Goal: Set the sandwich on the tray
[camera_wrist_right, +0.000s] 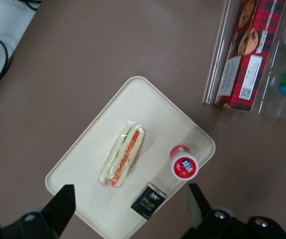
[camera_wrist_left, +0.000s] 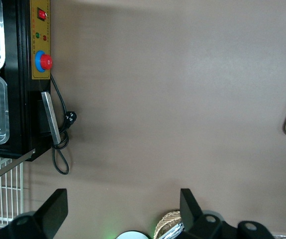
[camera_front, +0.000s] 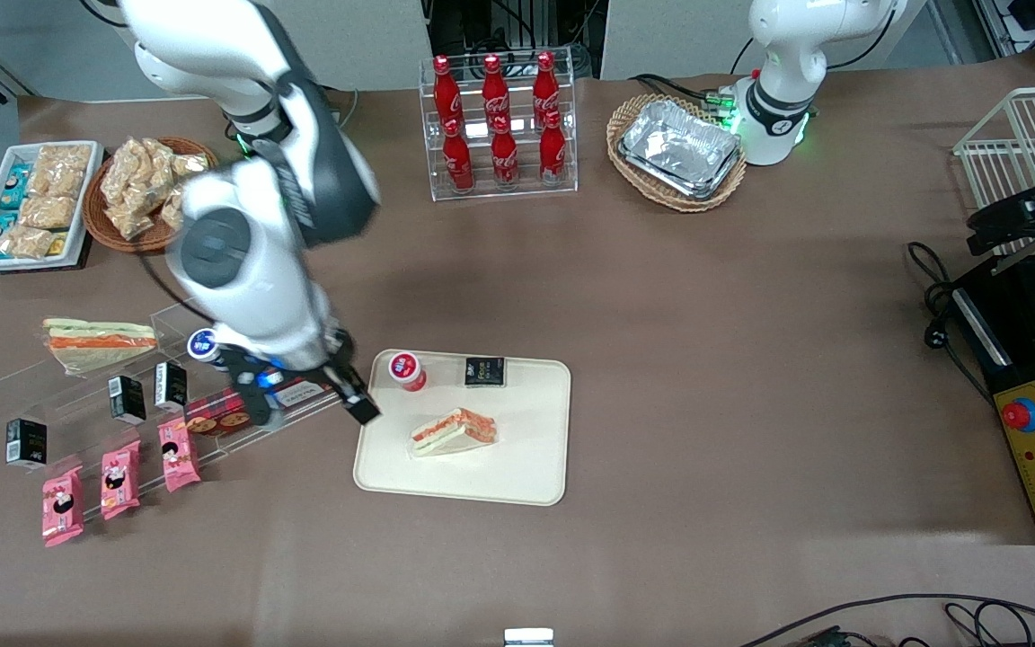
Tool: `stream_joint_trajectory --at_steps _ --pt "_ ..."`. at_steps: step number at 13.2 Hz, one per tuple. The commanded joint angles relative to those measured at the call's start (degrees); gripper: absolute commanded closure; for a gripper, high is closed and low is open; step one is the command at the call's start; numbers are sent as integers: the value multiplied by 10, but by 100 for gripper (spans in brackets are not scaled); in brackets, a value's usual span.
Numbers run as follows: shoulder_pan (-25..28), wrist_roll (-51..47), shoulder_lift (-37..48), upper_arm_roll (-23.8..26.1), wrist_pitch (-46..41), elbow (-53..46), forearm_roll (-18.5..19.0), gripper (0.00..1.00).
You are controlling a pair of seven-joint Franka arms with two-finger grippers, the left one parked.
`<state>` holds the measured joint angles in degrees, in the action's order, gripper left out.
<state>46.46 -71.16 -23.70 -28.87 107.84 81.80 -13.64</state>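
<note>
Colours, tray area

Tray point(camera_front: 535, 467) cream-beige, plain. Sandwich point(camera_front: 453, 433) white bread, red-orange filling with a green streak, clear wrap. Cup point(camera_front: 407, 369) red with red-white lid; packet point(camera_front: 484, 371) black. Box point(camera_wrist_right: 243, 55) red tartan. Tabletop point(camera_front: 706, 359) brown. Gripper point(camera_front: 311, 395) black, open above the tabletop beside the tray.

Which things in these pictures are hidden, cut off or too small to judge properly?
- Sandwich on the tray: filling unidentifiable in the front view through its wrap.
- Black packet: print too small to read.
- Red-capped cup: contents hidden by its lid.
- Plaid box, right wrist view: cut off by the picture edge.
</note>
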Motion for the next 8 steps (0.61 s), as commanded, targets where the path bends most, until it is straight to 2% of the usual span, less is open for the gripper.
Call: stream_joint_trajectory --at_steps 1,4,6,8 --pt "-126 178 93 115 -53 13 27 0" --pt "-278 341 135 261 -100 15 126 0" --pt "-328 436 158 284 -121 25 156 0" --pt "-368 556 179 285 -120 41 159 0"
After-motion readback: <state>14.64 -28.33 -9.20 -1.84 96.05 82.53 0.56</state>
